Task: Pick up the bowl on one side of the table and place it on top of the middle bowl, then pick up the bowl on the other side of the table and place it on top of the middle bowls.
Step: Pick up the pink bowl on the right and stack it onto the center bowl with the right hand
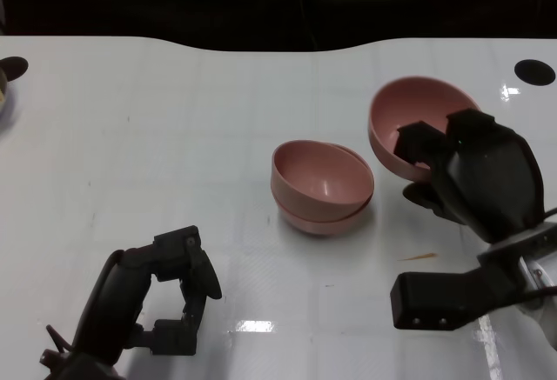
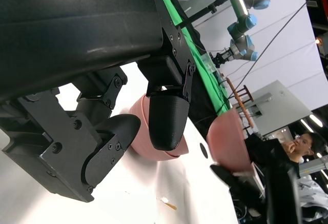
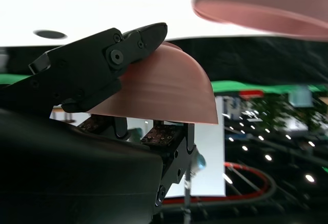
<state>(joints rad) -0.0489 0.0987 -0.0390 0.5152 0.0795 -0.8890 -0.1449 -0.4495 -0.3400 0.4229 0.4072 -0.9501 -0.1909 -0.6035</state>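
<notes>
Two pink bowls sit nested as one stack in the middle of the white table. My right hand grips a third pink bowl by its rim, tilted, to the right of the stack and a little farther back. The right wrist view shows fingers clamped over this bowl, with the stack at the top right of the picture. My left hand rests at the lower left with fingers closed and nothing in them. In the left wrist view the stack shows behind my fingers, and the held bowl is farther off.
Black round holes mark the table's far right and far left. A small orange scrap lies near the right hand. A person and a robot arm stand beyond the table's far side.
</notes>
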